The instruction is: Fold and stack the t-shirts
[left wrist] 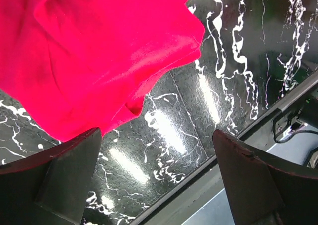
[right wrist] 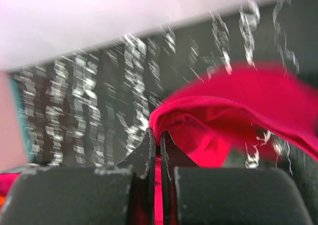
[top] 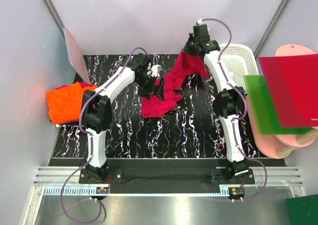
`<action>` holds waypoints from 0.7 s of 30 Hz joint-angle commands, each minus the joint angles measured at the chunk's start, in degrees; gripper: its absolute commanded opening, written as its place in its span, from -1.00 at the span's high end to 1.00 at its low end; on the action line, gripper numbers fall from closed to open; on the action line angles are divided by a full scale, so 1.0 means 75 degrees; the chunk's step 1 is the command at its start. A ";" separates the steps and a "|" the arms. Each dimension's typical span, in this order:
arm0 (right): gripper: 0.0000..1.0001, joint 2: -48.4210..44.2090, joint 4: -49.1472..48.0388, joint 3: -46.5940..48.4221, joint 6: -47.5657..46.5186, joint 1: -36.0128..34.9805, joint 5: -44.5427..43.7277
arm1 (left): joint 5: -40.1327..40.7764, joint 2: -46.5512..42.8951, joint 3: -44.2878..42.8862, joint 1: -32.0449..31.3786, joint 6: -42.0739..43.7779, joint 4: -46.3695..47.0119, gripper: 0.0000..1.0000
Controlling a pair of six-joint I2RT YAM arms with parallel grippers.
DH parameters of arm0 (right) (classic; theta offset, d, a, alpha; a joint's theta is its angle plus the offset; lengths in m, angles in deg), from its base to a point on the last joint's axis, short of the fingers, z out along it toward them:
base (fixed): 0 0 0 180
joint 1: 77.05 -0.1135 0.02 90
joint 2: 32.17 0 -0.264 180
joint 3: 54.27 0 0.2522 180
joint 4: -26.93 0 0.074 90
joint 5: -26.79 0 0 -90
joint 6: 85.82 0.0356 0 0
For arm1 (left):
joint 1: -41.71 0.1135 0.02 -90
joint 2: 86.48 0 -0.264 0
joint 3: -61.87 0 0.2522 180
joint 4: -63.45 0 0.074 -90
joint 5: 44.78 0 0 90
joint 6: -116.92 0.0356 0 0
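the right arm reaches far back and high. the right claw (top: 193, 50) is pinched shut on the red t-shirt (top: 166, 88), which hangs from it down to the black surface (top: 194, 130). the left arm bends in low over the shirt's bottom end, the left claw (left wrist: 155, 133) wide open with nothing in it. the orange t-shirt (top: 67, 102) lies folded at the left edge.
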 commanded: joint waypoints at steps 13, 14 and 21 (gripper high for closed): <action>1.00 -0.0165 -0.0232 -0.0654 -0.0090 -0.0051 -0.0009 | 0.1098 0.1894 -0.1990 0.0116 -0.0640 0.0351 -0.98; 1.00 -0.0188 -0.0221 -0.0689 -0.0089 -0.0051 0.0014 | 0.1098 0.2092 -0.2212 0.0116 -0.0652 0.0409 -0.98; 1.00 -0.0376 -0.0221 -0.1099 -0.0147 -0.0051 0.0108 | 0.0723 0.2680 -0.2858 0.0128 -0.0734 0.0703 0.99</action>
